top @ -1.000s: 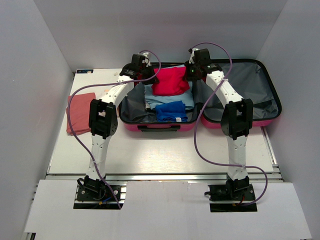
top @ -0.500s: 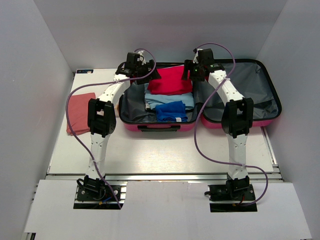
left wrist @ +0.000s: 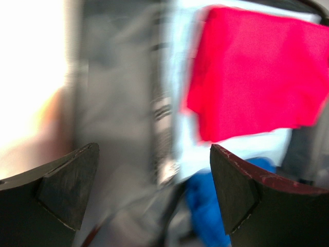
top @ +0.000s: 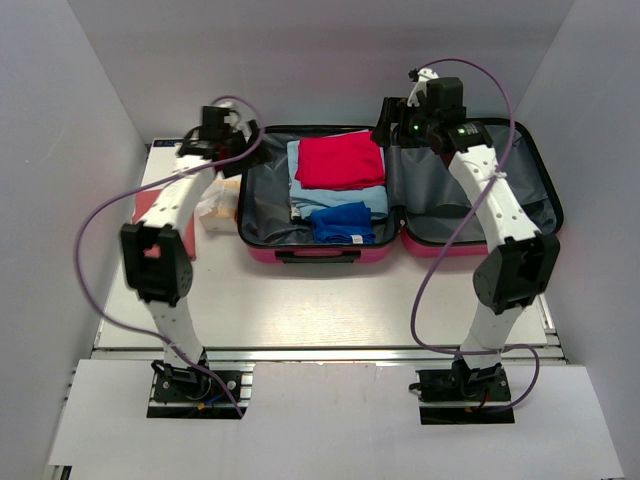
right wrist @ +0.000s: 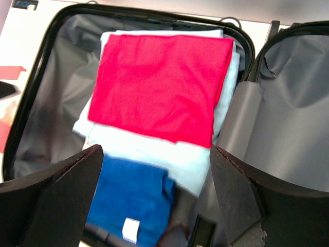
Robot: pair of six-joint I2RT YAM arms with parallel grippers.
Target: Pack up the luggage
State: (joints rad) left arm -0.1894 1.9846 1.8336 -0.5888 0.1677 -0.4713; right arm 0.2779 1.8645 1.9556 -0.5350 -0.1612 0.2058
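The red cloth [top: 340, 160] is no longer held between the two arms as it was a second ago. It is now lying flat on the light-blue cloth [top: 372, 198] in the left half of the luggage [top: 320, 254]. The luggage itself is sitting open at the far middle of the table [top: 330, 310], where it was before, with its grey-lined lid spread out to the right.

The left gripper [left wrist: 154, 152] is swinging out past the case's left wall, above a white and orange packet on the table. Its jaws are spread wide with nothing between them. The right gripper [right wrist: 157, 152] is pulling back and up near the far end of the hinge. Its jaws are likewise parted and carrying nothing.

A blue cloth [right wrist: 131, 198] is lying at the near end of the case, touching the light-blue one. Its small white tag [right wrist: 131, 229] is showing, but any print is too small to read. A printed strip [left wrist: 163, 110] on the light-blue cloth is blurring out in the left wrist view.
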